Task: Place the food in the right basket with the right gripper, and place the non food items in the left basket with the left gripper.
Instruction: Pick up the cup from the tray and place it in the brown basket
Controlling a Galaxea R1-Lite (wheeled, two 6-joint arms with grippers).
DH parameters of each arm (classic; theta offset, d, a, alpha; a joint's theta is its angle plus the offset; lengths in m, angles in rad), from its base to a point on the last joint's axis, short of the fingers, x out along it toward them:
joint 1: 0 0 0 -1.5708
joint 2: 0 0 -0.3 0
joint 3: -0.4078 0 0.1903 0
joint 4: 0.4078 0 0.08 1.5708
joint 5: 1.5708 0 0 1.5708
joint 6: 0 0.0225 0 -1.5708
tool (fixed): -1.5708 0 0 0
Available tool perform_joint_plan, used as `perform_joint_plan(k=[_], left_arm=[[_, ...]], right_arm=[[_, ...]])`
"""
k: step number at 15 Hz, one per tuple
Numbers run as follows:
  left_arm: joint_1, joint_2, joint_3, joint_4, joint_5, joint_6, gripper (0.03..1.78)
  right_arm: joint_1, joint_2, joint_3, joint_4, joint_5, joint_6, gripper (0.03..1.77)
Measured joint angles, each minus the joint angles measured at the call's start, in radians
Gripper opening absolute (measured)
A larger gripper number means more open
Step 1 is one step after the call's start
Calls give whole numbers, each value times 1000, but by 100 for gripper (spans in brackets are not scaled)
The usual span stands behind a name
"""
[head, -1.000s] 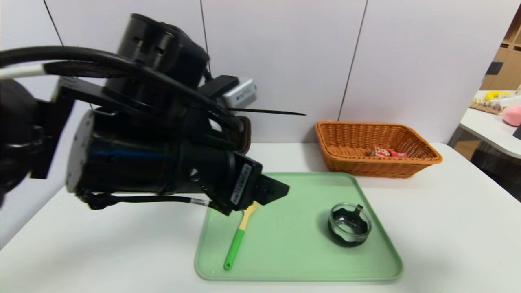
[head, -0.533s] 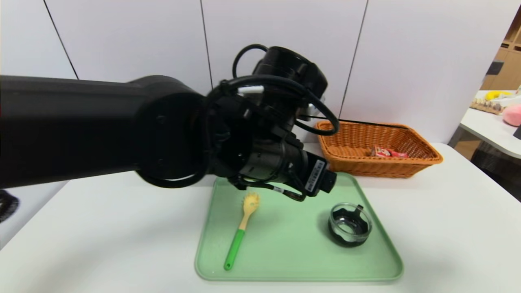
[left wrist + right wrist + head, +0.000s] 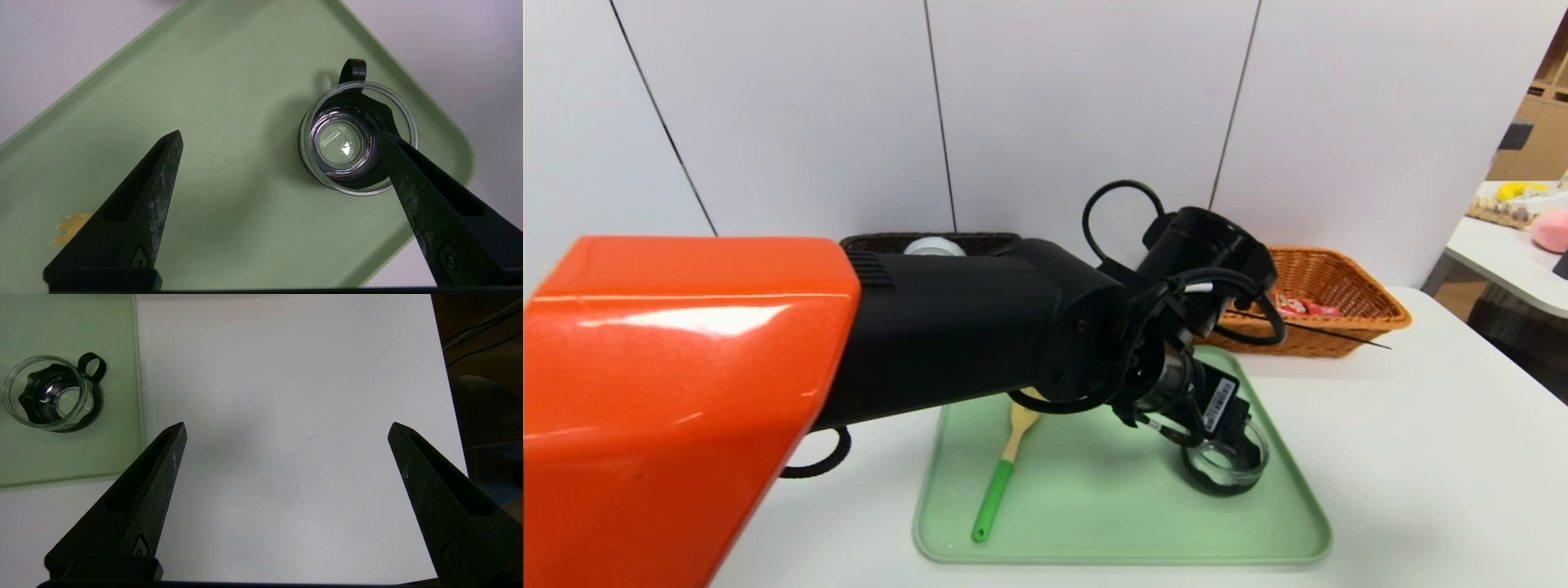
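Spread wide and holding nothing, the left claw [image 3: 282,134] is held above the green tray [image 3: 1111,506], close to the glass cup with black trim [image 3: 1227,465]; in the left wrist view one fingertip overlaps the cup's rim, though whether it is touched cannot be told. The cup is stood upright near the tray's right edge. On the tray's left side the spaghetti fork [image 3: 995,498] is laid, its green handle pointed toward the near edge and its yellow head partly hidden by the left arm. In the orange-tan basket [image 3: 1315,335], behind the tray, the red snack packet [image 3: 1294,306] is seen. A white round container [image 3: 934,247] is seen in the dark brown basket [image 3: 874,243], mostly covered by the arm. The right claw [image 3: 288,428], also spread and empty, is parked over the white counter [image 3: 1405,457], to the right of the tray.
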Motion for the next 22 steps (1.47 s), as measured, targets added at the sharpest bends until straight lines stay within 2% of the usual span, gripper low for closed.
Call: perform_joint_plan(k=[6, 22], left_arm=[[-16, 69, -51, 63, -1, 0, 169], [-24, 136, -60, 49, -1, 3, 169]], right_arm=[[0, -8, 10, 0, 6, 0, 170], [4, -76, 90, 0, 9, -2, 170]])
